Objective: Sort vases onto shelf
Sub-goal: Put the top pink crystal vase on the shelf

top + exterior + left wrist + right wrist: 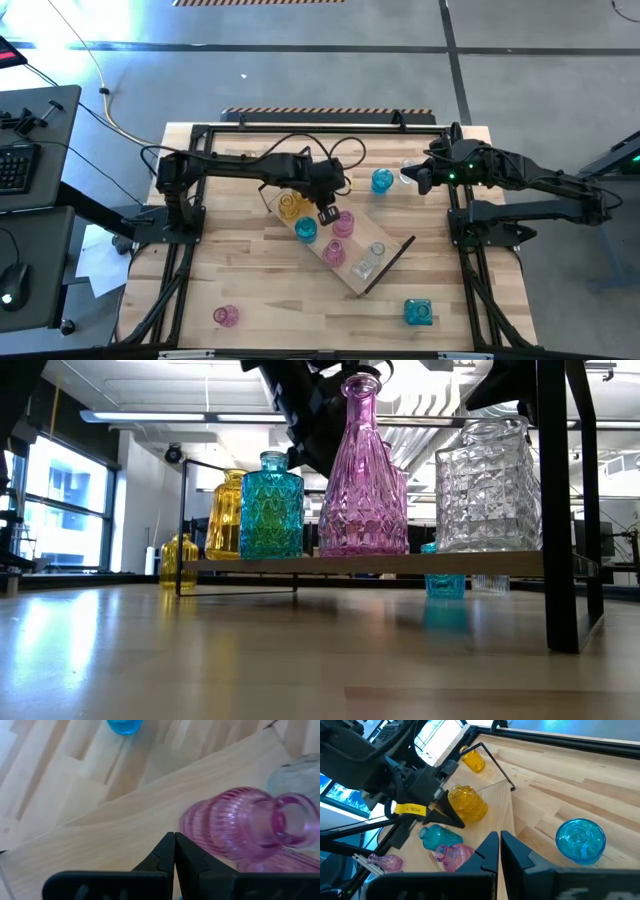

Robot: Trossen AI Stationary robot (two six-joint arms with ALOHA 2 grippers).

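**Left arm hanging empty over a half-filled shelf**

While the left gripper (327, 213) is hovering with closed, empty jaws just beside the ribbed pink glass vase (343, 222) on the long light-wood shelf (390, 262), the right gripper (423, 180) is waiting, jaws shut, near the round teal glass vase (382, 180) on the table (250, 290). Opening wide before descending looks wise; the crowded amber vase (291, 206) and neighbours are leaving little clearance.

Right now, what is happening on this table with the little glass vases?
Two robot arms are sorting vases onto the shelf. The left claw is shut and empty, above the shelf beside a pink vase. The right claw, also shut, waits near a blue vase. Several vases already stand on the shelf; a few are on the table.
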